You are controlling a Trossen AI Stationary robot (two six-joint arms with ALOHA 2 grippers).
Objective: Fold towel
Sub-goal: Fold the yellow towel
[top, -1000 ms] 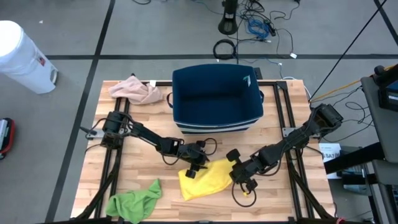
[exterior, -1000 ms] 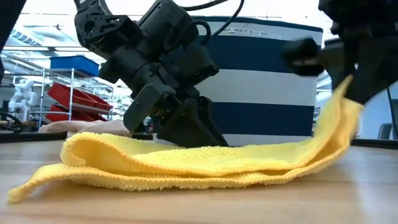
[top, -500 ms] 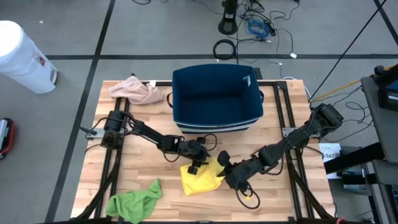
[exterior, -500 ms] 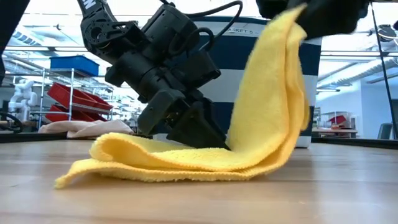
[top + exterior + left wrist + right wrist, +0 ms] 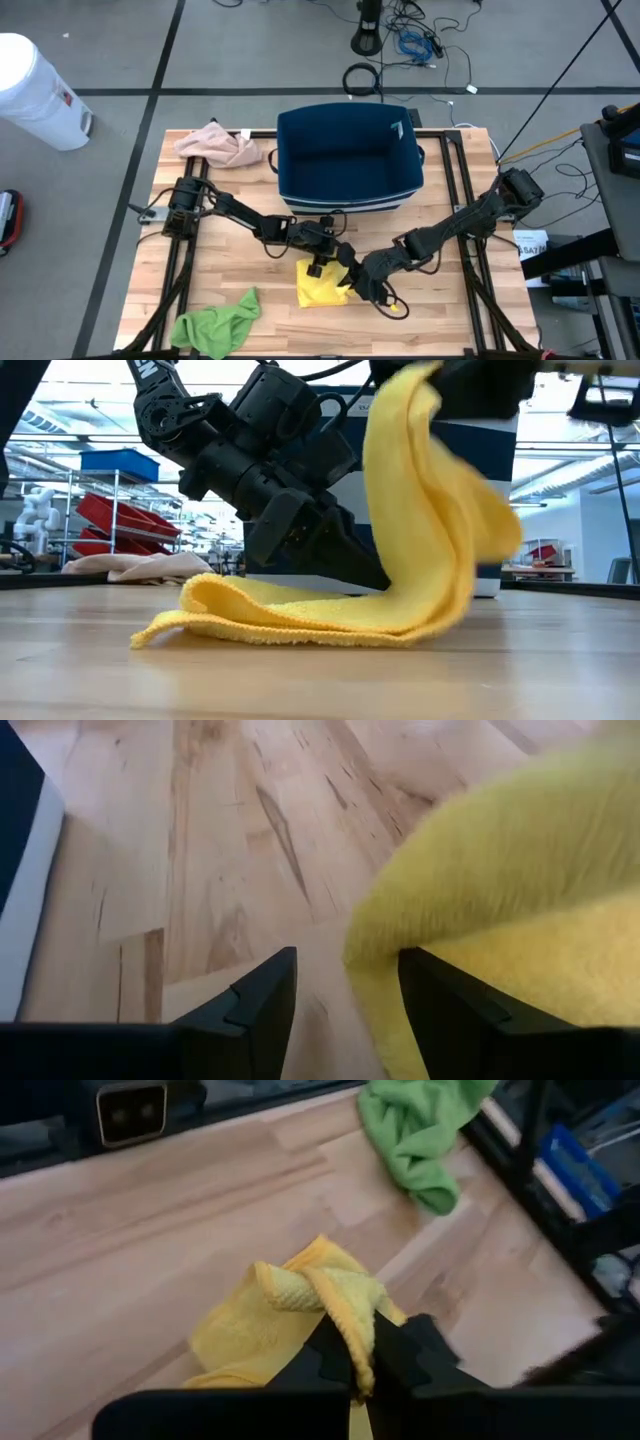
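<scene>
- Yellow towel [image 5: 322,285] lies near the middle of the table [image 5: 230,270], near side of the blue basket [image 5: 348,155].
- Right gripper [image 5: 352,283] clenched on a towel edge, lifting it over the rest.
- Left gripper [image 5: 322,264] released, fingers spread at the towel's far edge.
- Green cloth [image 5: 215,322] sits at the near left.

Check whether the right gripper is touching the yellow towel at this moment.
Touching. The right wrist view shows the right gripper shut on an edge of the yellow towel, the cloth pinched between its fingers; the low view shows that edge lifted above the table.
</scene>
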